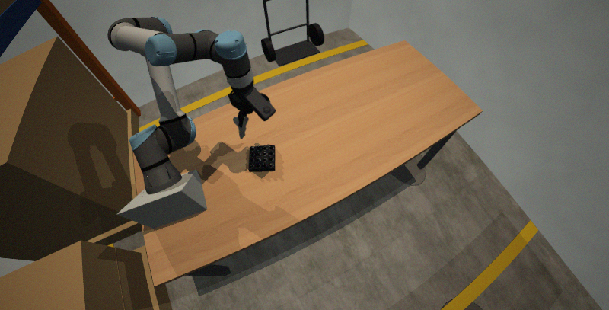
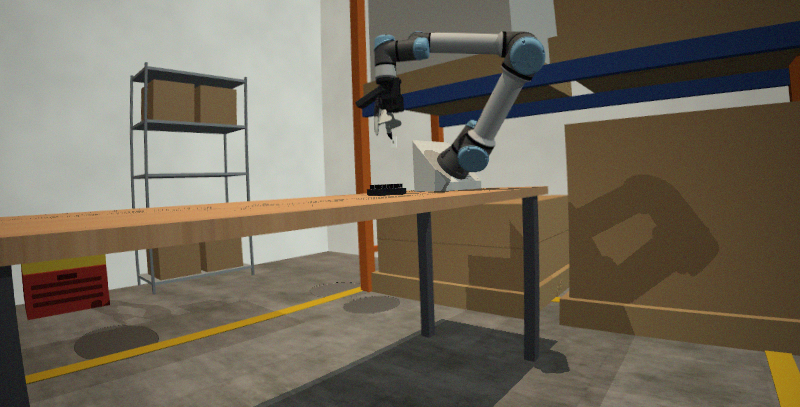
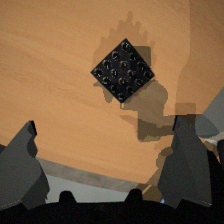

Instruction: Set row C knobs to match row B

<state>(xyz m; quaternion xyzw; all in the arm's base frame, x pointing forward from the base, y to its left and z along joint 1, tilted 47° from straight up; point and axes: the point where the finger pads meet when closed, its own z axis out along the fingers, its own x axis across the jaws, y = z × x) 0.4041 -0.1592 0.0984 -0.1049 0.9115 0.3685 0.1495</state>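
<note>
The knob box (image 1: 262,158) is a small flat black square with a grid of dark knobs, lying on the wooden table near the arm's base. In the wrist view it (image 3: 123,70) sits as a diamond well below me; the knob marks are too small to read. It shows edge-on in the exterior view (image 2: 386,189). My gripper (image 1: 241,126) hangs high above the table, up and to the left of the box, also visible in the exterior view (image 2: 386,129). Its two grey fingers stand wide apart in the wrist view (image 3: 107,165) with nothing between them.
The arm's grey base block (image 1: 166,203) stands on the table's near-left end. Cardboard boxes and a rack post (image 2: 358,124) stand behind the base. A hand truck (image 1: 289,18) stands on the floor beyond the table.
</note>
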